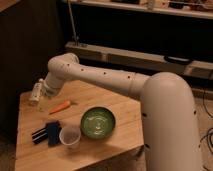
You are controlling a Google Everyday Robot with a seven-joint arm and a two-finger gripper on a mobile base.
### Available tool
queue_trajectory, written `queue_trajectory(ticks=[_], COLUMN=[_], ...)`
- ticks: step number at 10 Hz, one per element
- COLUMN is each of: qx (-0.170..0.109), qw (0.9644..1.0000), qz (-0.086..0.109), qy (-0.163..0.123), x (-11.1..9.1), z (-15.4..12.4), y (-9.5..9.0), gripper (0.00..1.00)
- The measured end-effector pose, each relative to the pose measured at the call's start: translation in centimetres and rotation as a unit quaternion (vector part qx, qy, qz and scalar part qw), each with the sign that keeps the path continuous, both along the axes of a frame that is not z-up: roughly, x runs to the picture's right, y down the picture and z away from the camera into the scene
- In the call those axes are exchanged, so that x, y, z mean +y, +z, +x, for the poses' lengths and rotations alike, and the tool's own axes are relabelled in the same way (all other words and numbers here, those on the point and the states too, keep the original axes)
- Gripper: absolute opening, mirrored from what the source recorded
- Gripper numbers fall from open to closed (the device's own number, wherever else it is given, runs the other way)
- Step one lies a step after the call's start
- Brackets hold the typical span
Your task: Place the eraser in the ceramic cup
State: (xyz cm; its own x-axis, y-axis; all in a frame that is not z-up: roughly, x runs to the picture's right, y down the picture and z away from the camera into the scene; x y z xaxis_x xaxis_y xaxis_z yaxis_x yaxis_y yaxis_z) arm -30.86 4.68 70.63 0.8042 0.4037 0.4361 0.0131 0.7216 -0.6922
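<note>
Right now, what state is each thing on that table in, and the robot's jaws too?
Eraser: flat on the table, left of the cup, outside it.
Cup: upright, nothing seen inside.
Bowl: upright, nothing seen inside.
Carrot: lying flat behind the eraser.
Bottle: at the table's back left corner.
Jaws: by the bottle, away from the eraser.

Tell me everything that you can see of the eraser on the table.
The eraser is a small flat dark-blue block with black bars along the side away from the ceramic cup. It looks matte and lies flat on the wooden table, near its front left corner. The cup stands right beside it, so close that I cannot tell whether they touch. Nothing holds it: the gripper is farther back, near the clear bottle, apart from the eraser.
</note>
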Motion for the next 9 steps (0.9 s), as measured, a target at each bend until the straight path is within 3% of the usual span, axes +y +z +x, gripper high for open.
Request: queue_trajectory(ticks=[3,5,7,9], qx=[-0.021,-0.039,-0.055,-0.089], qw=[0.9982,0.9962,0.9945,0.9914], qz=[0.044,0.061,0.063,0.063], qy=[-0.033,-0.049,-0.063,-0.072], x=[1.6,3.3,4.4,6.0], z=[-0.8,-1.2,-2.0,-2.8], y=[-0.1,1.3,2.2,3.9], gripper=[0.66,0.66,0.66,0.66])
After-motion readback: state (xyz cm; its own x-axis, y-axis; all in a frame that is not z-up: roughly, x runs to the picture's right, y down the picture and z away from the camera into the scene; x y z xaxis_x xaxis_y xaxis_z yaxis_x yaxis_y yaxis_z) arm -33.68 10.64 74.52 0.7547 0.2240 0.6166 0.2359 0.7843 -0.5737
